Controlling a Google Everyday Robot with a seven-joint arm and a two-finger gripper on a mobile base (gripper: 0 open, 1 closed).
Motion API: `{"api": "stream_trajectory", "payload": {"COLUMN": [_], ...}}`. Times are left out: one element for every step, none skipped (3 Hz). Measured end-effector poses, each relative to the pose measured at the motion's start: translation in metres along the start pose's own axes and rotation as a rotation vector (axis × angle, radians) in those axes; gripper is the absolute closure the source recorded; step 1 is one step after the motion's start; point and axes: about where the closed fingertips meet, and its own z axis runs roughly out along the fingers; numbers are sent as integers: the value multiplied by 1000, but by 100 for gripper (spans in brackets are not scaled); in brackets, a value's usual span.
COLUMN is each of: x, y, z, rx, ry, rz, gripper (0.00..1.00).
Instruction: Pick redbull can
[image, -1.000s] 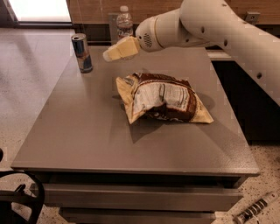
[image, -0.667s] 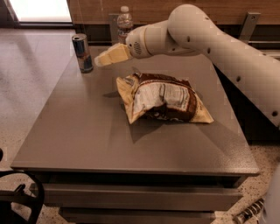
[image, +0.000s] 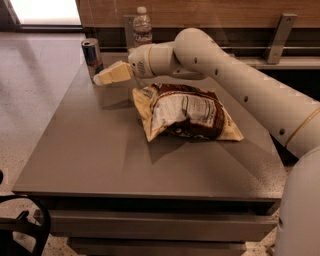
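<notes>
- The redbull can stands upright in the upper left of the frame, near the far corner of the table.
- The gripper hangs just right of the can's base, seemingly lined up for a side grasp (released or clenched, I cannot tell).
- 1 chip bag lies at centre; 1 water bottle stands behind, at the top.

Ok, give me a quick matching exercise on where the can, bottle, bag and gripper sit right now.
1 redbull can
2 water bottle
3 snack bag
4 gripper

A middle of the table
B far corner of the table, upright
C at the back, behind the arm
D close beside the can

Pairs: 1-B, 2-C, 3-A, 4-D
</notes>
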Motion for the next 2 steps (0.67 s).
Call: {"api": "stream_trajectory", "payload": {"x": [-14, -14], "y": [2, 2], "z": [28, 28], "rx": [-12, -12], "ry": [-66, -66], "rz": [-42, -42], "gripper": [0, 0]}}
